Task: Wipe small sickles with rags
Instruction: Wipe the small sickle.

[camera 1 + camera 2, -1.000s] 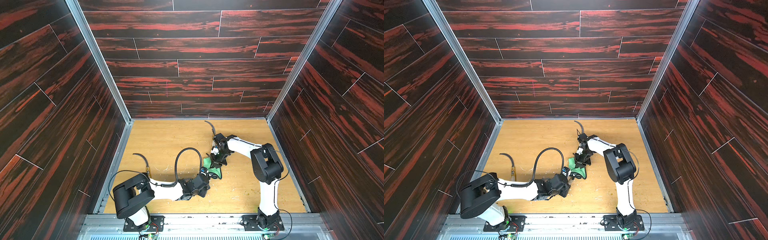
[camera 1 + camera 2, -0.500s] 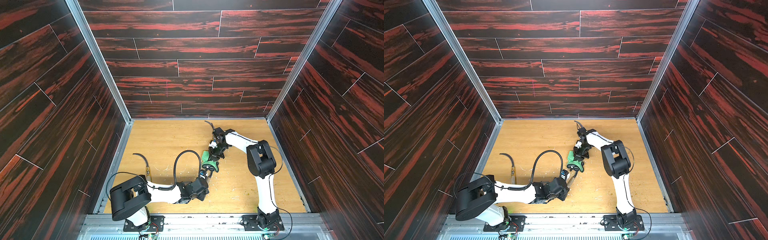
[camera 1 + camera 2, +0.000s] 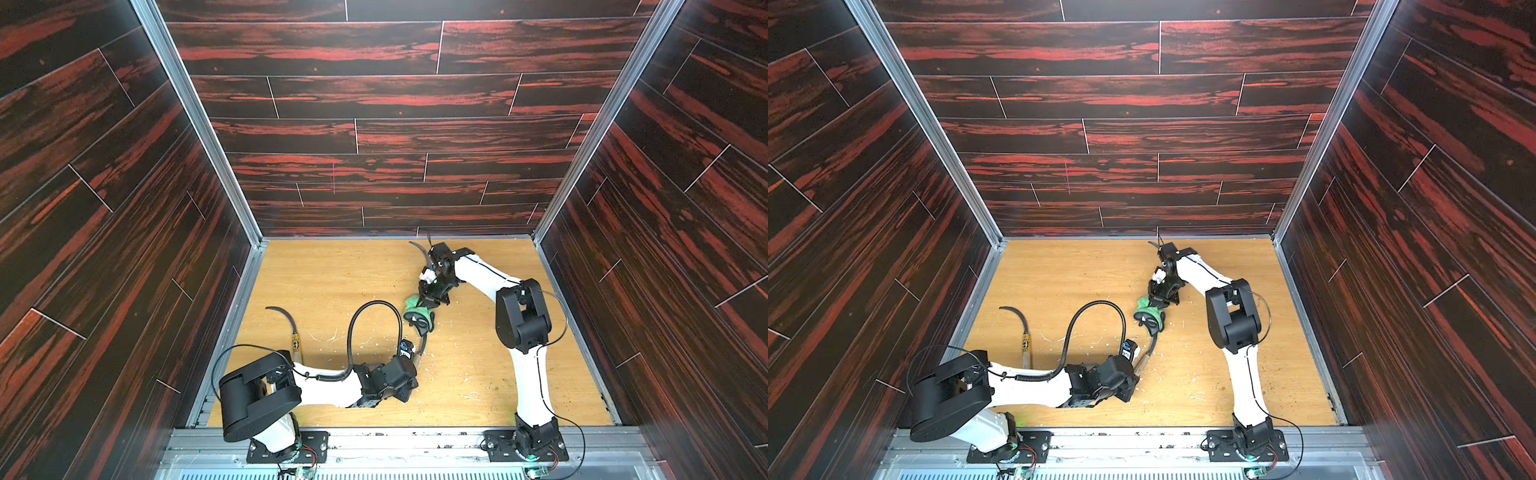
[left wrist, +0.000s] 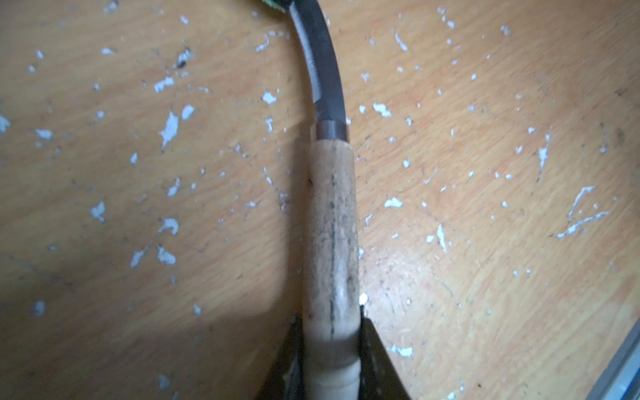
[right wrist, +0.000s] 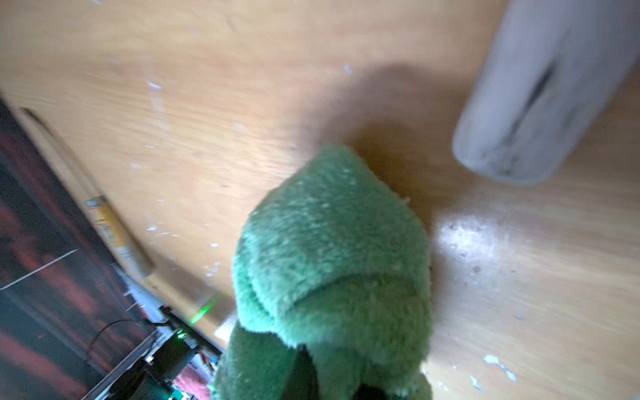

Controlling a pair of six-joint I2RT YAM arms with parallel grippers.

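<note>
Our left gripper [image 4: 330,323] is clamped on the pale handle of one sickle [image 4: 331,214]; our right gripper [image 3: 432,296] pinches the green rag [image 5: 332,249], bunched over that blade's far end (clearest in both top views). A second sickle [image 3: 291,332] lies by the left wall [image 3: 199,266], a third sickle [image 3: 419,249] behind our right gripper.

Held sickle [image 4: 332,225]: blade tip and handle butt cut off by the left wrist frame; in both top views the blade's end is buried in the rag [image 3: 419,312]. Far sickle [image 3: 419,247], 12 o'clock of the rag: handle hidden behind the right arm [image 3: 478,275]. Right gripper [image 3: 429,300]: fingertips covered by rag. Pale handle [image 5: 540,97], right wrist view: blurred, cropped.
</note>
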